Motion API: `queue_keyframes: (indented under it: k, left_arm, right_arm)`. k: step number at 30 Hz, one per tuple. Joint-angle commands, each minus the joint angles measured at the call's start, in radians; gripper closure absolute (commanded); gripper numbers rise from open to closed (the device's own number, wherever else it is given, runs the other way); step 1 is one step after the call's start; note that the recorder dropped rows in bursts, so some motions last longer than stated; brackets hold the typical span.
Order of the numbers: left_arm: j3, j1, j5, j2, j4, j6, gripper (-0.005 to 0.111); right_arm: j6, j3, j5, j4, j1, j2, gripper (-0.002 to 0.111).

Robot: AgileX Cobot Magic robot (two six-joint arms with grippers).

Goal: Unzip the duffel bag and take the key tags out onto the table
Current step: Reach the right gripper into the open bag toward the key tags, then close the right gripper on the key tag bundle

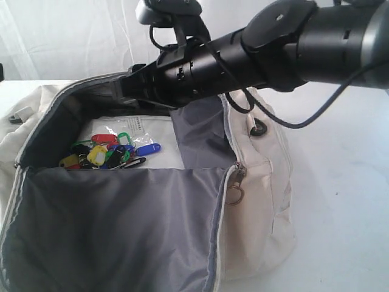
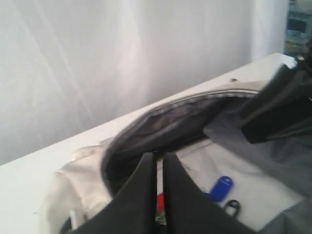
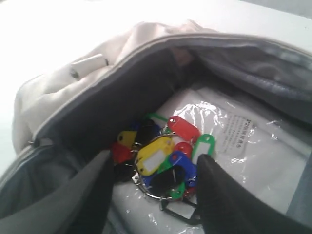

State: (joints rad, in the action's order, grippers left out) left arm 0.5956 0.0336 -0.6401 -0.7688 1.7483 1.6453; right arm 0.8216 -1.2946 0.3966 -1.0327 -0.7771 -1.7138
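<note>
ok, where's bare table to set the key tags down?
Free: the wide white tabletop right of the cream fabric duffel bag, bare to the frame edge. Crowded: the bag's opening, with the multicoloured plastic key tags and the black robot arm across it.

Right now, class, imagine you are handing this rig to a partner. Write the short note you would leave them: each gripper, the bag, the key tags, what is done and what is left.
Left gripper: fingers nearly together over the open duffel bag, with nothing seen between them.
Right gripper: open, poised above the key tags, not gripping them.
Duffel bag: on the table, main zip open, grey lining showing.
Key tags: inside the bag, lying on a plastic-wrapped white packet.
Done: unzipping.
Left: grip the tags, lift them out and set them on the table.
</note>
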Motion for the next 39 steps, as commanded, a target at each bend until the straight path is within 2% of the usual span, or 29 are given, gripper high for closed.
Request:
queue_keyframes:
  k: [1, 5, 7, 13, 23, 25, 29, 35, 37, 39]
  left_arm:
    - [0.008, -0.002, 0.239, 0.065, -0.004, 0.003, 0.097]
    - [0.008, -0.002, 0.475, 0.133, -0.004, -0.001, 0.097]
    - [0.008, -0.002, 0.541, 0.164, -0.004, -0.001, 0.098]
    - [0.008, -0.002, 0.542, 0.221, -0.004, -0.063, 0.103]
    - [0.008, -0.002, 0.522, 0.241, -0.004, -0.047, 0.104]
    - [0.008, -0.002, 0.518, 0.241, -0.004, -0.047, 0.104]
    - [0.008, -0.002, 0.521, 0.241, -0.004, -0.047, 0.104]
    - [0.008, -0.002, 0.521, 0.241, -0.004, -0.047, 0.104]
    - [0.008, -0.002, 0.522, 0.241, -0.004, -0.047, 0.104]
    - [0.008, -0.002, 0.522, 0.241, -0.004, -0.047, 0.104]
  right_arm:
    - [0.011, -0.019, -0.039, -0.013, -0.002, -0.084, 0.055]
    - [0.011, -0.068, -0.087, -0.054, -0.025, -0.185, 0.038]
    - [0.011, -0.104, -0.097, -0.081, -0.04, -0.24, 0.036]
    - [0.011, -0.212, -0.137, -0.082, -0.08, -0.386, 0.036]
    - [0.013, -0.221, -0.129, -0.069, -0.085, -0.474, 0.038]
    - [0.014, -0.221, -0.13, -0.066, -0.089, -0.476, 0.045]
    - [0.047, -0.221, -0.136, -0.066, -0.091, -0.476, 0.071]
    - [0.055, -0.228, -0.155, -0.066, -0.089, -0.47, 0.102]
    - [0.059, -0.238, -0.16, -0.066, -0.087, -0.452, 0.108]
    - [0.072, -0.256, -0.169, -0.066, -0.084, -0.422, 0.108]
